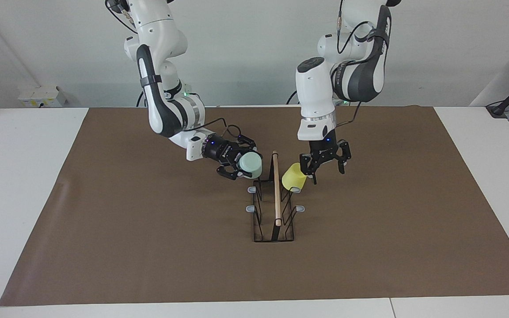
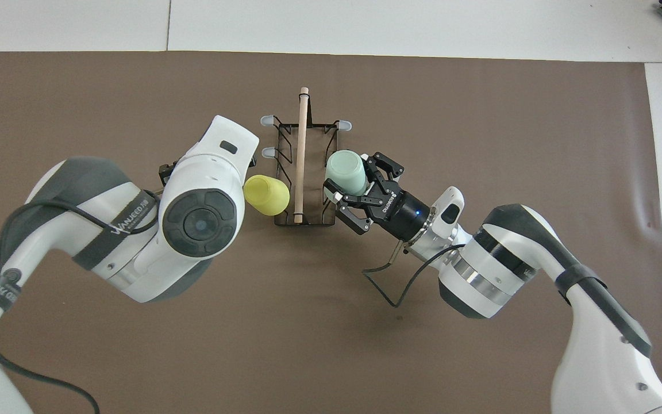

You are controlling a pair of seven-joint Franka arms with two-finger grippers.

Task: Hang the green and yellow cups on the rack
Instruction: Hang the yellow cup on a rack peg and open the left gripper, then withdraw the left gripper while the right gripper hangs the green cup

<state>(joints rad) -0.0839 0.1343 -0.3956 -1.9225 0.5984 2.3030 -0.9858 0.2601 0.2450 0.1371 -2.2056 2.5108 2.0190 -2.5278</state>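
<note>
Cups: 2. Green cup (image 1: 252, 164) was clamped in right gripper (image 1: 242, 165), over rack's right-arm side, at the prong row nearest the robots. Yellow cup (image 1: 294, 177) sat tilted on a prong at rack's left-arm side, nearest the robots, free of any grip.

Rack (image 1: 273, 221): 1, mid-mat, wooden rod (image 1: 276, 190) on top. Grey prong tips seen: 4; others covered by cups.

Grippers: 2. Left gripper (image 1: 326, 164) hung just beside yellow cup, fingers spread wide, empty.

Brown mat (image 1: 148, 247): 1; broad bare room toward both table ends.
</note>
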